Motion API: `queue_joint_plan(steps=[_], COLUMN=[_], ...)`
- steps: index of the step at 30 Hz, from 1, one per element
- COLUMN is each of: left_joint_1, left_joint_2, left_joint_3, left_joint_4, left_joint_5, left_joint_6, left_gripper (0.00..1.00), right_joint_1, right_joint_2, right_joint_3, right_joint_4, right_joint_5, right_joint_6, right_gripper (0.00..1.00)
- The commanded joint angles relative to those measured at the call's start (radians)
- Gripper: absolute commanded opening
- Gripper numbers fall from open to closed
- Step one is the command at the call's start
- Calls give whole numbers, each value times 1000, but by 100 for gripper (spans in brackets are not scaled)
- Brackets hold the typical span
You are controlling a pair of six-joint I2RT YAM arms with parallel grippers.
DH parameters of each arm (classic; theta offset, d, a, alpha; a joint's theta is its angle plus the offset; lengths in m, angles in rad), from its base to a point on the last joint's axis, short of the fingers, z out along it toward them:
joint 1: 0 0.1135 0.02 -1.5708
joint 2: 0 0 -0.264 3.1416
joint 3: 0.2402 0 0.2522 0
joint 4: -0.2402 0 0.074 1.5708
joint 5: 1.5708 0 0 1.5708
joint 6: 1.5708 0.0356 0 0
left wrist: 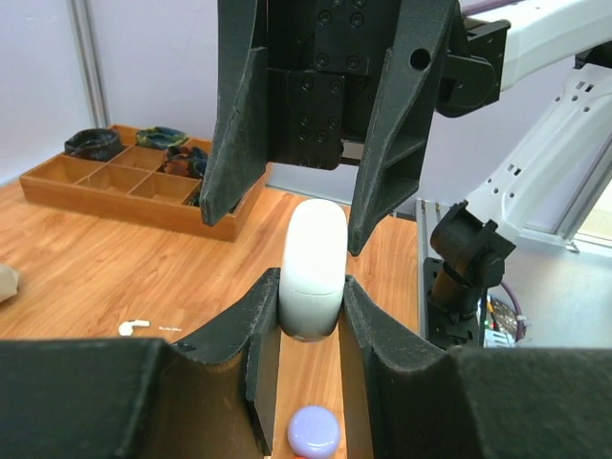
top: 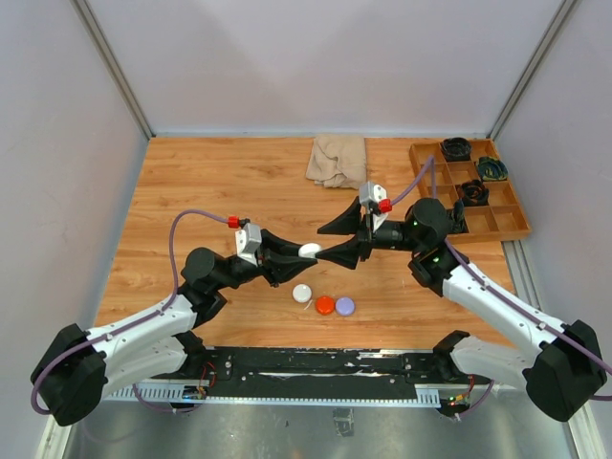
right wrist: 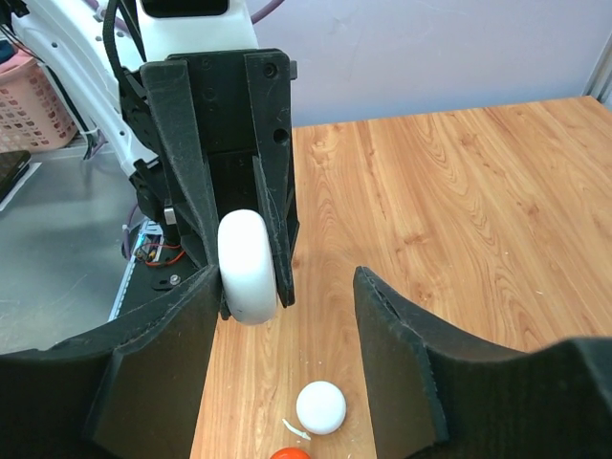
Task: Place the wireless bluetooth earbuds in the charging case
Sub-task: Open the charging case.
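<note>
Two grippers meet nose to nose above the middle of the table (top: 210, 182).

Item 1, left gripper (top: 304, 252): clamped on the white charging case (top: 309, 251). In the left wrist view the case (left wrist: 314, 273) stands upright between the two black fingers (left wrist: 263, 316). Its lower half is pinched from both sides and its rounded top stands clear above them. The case is held off the wood, not resting on it.

Item 2, right gripper (top: 320, 244): jaws spread wide, holding nothing. In the right wrist view the case (right wrist: 249, 268) sits inside the gap, close against one finger and well apart from the other. Whether that near finger touches the case cannot be told.

Item 3, earbuds: one white earbud (left wrist: 134, 326) lies on the bare wood, apart from the case, seen only in the left wrist view. A small white sliver just beside the white puck (right wrist: 320, 406) is too small to identify.

Item 4, other objects:
- Three round pucks lie in a row near the arm bases, below the grippers: white (top: 302, 294), orange puck (top: 324, 305) and purple puck (top: 345, 306).
- A beige cloth (top: 337, 160) lies crumpled at the far edge.
- A wooden compartment tray (top: 499, 222) sits at the far right, with dark items in some compartments.
</note>
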Motion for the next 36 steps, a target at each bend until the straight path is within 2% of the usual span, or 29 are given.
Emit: queue_joint_plan(steps=[1,15,24,30,36], left_joint_1=[5,-1,-3,11,71], left_joint_2=[6,30,38,96,172], left_joint_3=[-3,-19,-41,-91,-141], left_joint_4=[30,2,-2,35,144], left_joint_5=[45,111,49,-103,-115], left_joint_6=[31,105,128,134,86], left_gripper=[0,0,0,0,0], right_joint_1=[28,27,26,11,-38], right_joint_2=[-11,-36,-37,-5,92], right_joint_3=[43,64,93,194,299], right_joint_4=[-37,-109,-209,-484,-754], right_joint_5=[58,146,178,308,494], right_joint_6=[-48,-82,-118,-201,-229], right_gripper=[58,60,61,65,66])
